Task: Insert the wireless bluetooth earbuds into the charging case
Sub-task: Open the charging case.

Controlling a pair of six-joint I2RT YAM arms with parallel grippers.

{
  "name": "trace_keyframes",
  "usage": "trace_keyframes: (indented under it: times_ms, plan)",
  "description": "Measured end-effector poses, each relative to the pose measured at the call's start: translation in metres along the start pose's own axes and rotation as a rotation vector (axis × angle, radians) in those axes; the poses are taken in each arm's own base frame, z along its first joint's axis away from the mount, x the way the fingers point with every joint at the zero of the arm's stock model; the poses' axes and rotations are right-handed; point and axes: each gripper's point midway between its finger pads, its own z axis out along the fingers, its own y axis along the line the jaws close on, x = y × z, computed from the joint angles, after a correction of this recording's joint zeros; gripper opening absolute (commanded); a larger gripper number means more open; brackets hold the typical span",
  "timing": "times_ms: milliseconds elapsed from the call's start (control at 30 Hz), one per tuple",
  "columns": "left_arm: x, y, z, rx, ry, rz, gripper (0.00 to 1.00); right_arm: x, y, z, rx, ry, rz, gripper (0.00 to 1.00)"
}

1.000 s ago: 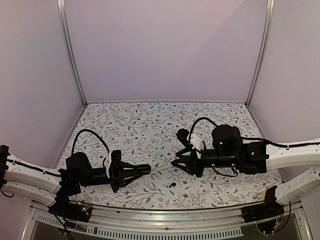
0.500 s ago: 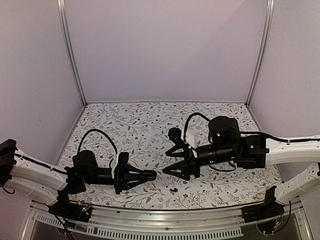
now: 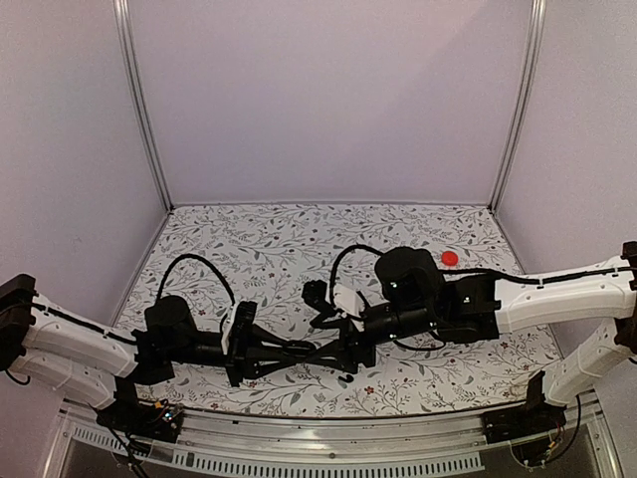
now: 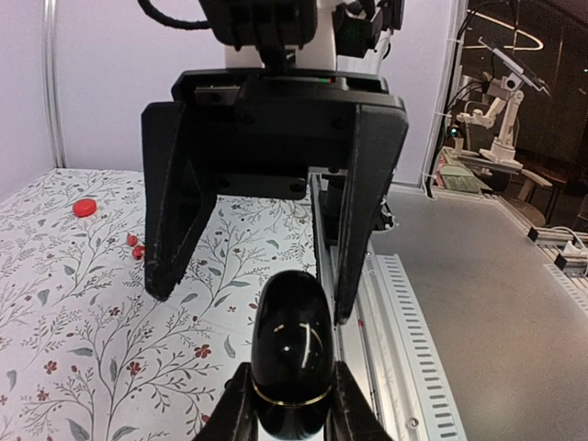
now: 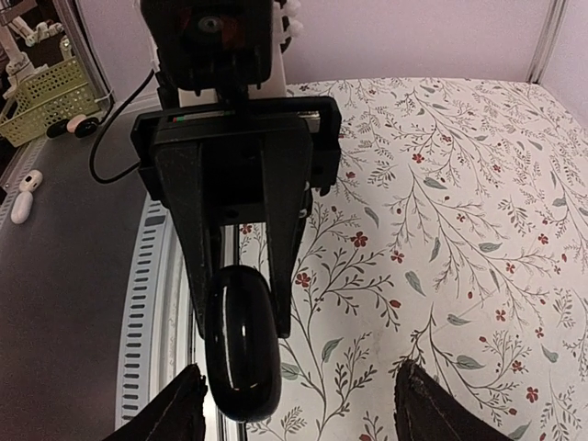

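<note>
Judging the glossy charging case (image 4: 292,340) light and slippery, I grip its base with the left fingers (image 4: 235,412); right fingers (image 4: 175,211) stand wide about its free end.

Left hand (image 3: 291,355) facing right hand (image 3: 328,331), floral table (image 3: 249,239)

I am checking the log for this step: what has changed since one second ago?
The right gripper swung left, opened wider and now flanks the black case. Its move uncovered a red disc. The left gripper stayed shut on the case.
</note>
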Motion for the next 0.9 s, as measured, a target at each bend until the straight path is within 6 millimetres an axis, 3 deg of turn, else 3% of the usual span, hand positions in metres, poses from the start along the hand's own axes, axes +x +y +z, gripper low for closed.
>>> trace_keyframes:
  times_ms: [767,900]
  plan:
    - [-0.002,0.001,0.009,0.006,0.003,0.005,0.00,-0.010,-0.018,-0.007,0.034,-0.031,0.079,0.64]
    - [0.001,-0.005,0.010,0.040,0.017,0.006,0.00,-0.021,-0.032,-0.013,0.074,-0.075,0.091,0.64]
